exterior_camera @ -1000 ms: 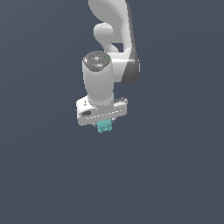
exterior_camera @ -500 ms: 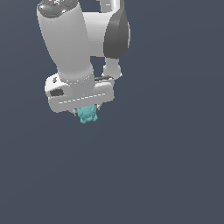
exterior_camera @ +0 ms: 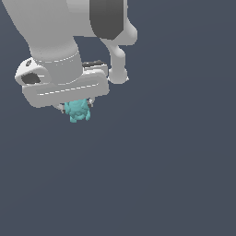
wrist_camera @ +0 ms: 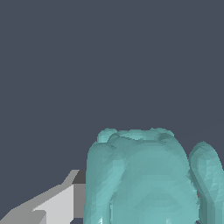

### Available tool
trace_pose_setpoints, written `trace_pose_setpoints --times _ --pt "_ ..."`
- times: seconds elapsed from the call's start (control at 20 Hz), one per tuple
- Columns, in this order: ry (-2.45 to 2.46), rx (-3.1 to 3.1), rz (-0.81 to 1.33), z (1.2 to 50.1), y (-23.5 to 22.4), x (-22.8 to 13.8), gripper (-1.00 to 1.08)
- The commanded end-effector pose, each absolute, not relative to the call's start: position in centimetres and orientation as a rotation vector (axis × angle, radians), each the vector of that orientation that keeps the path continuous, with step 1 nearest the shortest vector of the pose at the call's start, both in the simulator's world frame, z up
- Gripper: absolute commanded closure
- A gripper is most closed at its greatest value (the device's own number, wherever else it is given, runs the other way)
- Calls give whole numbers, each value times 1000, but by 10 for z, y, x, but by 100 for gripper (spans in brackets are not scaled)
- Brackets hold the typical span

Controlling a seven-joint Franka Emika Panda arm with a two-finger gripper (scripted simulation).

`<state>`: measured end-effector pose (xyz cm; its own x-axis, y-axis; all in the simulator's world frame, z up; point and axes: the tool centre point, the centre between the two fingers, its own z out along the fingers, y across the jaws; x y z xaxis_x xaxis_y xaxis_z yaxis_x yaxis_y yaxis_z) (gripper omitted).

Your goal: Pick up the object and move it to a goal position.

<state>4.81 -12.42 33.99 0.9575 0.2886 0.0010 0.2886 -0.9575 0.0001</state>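
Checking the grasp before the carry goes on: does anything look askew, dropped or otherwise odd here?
Nothing stands out. The teal object sits between the fingers of the gripper, hanging just below the white hand. The wrist view shows it close up, with one finger against its side. No damage shows, and nothing else is in view.

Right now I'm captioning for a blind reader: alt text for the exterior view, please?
A teal blob hangs beneath a white robot arm's claw, gripped between its fingers. Plain dark grey fills the background.

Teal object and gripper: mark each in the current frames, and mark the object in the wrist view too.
teal object point(exterior_camera: 77, 111), exterior view, lumpy body below the hand.
teal object point(wrist_camera: 144, 179), wrist view, front bulge.
gripper point(exterior_camera: 76, 105), exterior view, between its fingertips.
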Motion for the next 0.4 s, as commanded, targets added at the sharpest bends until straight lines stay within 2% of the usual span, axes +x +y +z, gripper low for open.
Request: trace_pose_setpoints --times 0.0,0.35 --pt "-459 -3108 0 347 -128 50 108" --pt "-459 -3108 0 354 -132 52 108"
